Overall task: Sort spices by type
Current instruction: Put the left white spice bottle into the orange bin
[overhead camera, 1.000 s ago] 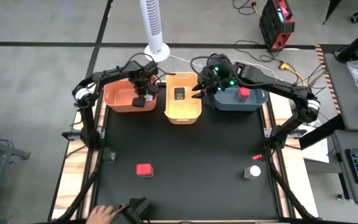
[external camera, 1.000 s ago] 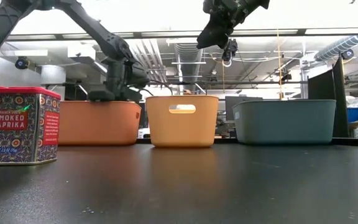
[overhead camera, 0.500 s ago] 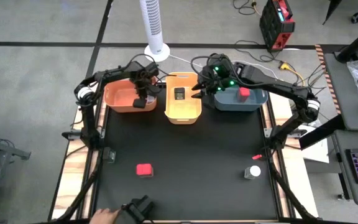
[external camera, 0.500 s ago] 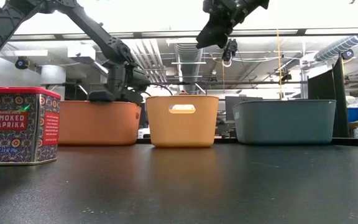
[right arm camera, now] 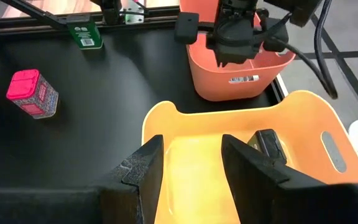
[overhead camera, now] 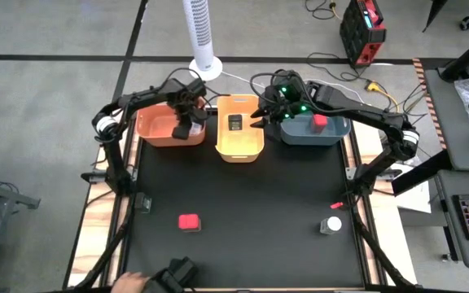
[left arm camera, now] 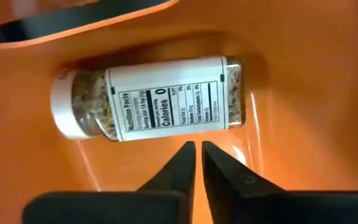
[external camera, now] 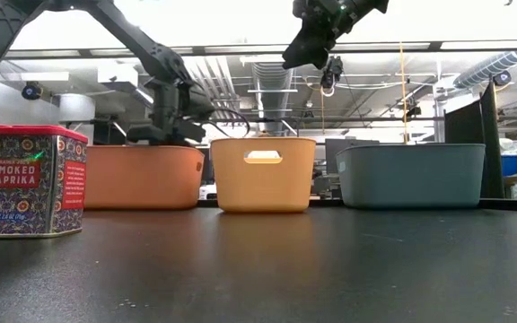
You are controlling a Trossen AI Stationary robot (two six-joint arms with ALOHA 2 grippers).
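1. Spices are spread over a black desk [overhead camera: 243, 203], with the yellow bin [overhead camera: 239, 129] at the far middle as the landmark.
2. Nearest the camera side, well short of the yellow bin, stand a red paprika tin [overhead camera: 189, 221] to the left and a white-capped jar [overhead camera: 330, 225] to the right.
3. A black spice box [overhead camera: 235, 123] lies inside the yellow bin.
4. Left of it, the orange bin [overhead camera: 155, 130] holds a second clear jar [left arm camera: 148, 98] lying on its side; the left hand [left arm camera: 196, 163] hangs just above it, fingers pressed almost together, holding nothing.
5. Right of it, the grey-blue bin [overhead camera: 332, 133] holds a red box [overhead camera: 319, 122].
6. The right hand [right arm camera: 191, 163] hovers over the yellow bin, fingers spread, empty.
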